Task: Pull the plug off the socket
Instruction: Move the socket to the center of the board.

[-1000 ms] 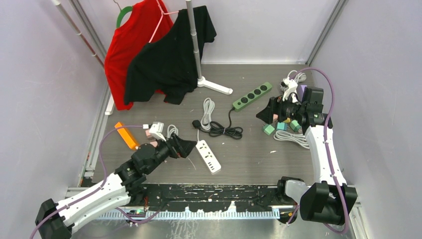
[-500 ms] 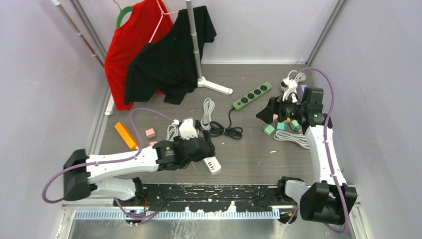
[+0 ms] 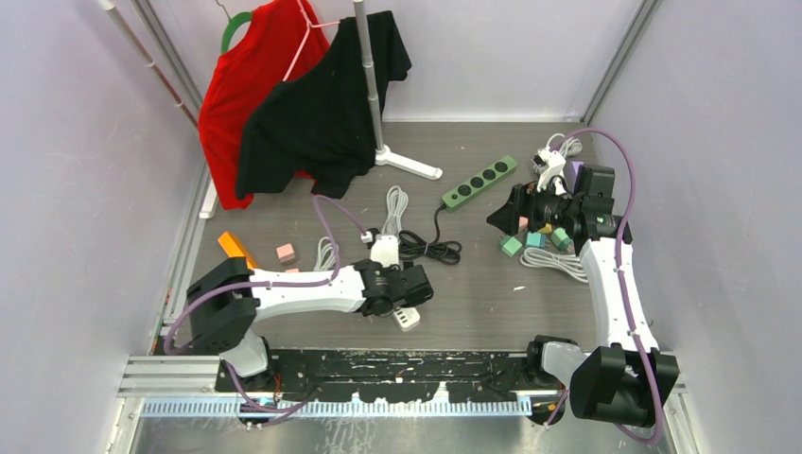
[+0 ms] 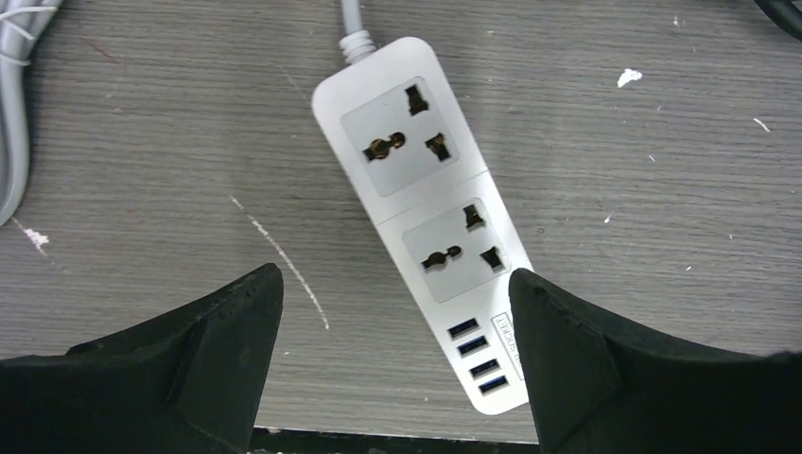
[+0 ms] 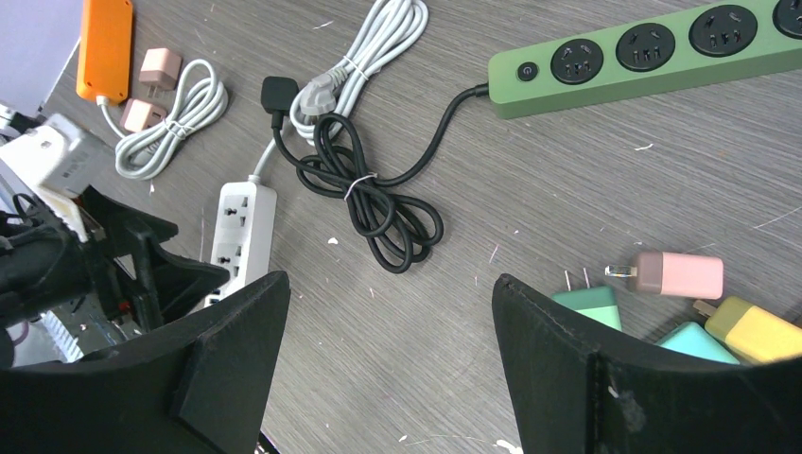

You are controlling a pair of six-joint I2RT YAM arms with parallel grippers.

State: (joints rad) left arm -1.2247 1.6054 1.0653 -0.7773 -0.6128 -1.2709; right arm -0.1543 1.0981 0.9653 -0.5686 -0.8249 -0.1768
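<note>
near edge, centre: your left gripper [image 4: 394, 284] hangs over the white power strip [image 4: 426, 208], fingers spread wide, one either side of the strip's usb end and touching nothing. wrist view shows both of its sockets with open holes and four usb ports. its cord is cut off at the top of that view. from above, the left wrist hides most of the strip and only the near tip shows.

left edge: orange strip [image 5: 106, 43], half hidden behind the left arm from above and clipped by the frame in the right wrist view. two pink adapters [image 5: 159, 66] with a white cable lie just beside it. can't tell whether either is plugged in.

centre: black cable coil [image 5: 378, 194] and a white cable bundle [image 5: 364, 57], touching.

right edge: your right gripper [image 5: 388, 284] is raised off the counter, fingers spread, holding nothing. coloured plug blocks [image 5: 676, 274] lie below it, some clipped at the frame corner.

further back: green power strip [image 5: 653, 52], visible sockets open, far end cut off.

far left corner: red shirt [image 3: 251, 85] and black shirt [image 3: 326, 104] on a stand [image 3: 374, 85].
</note>
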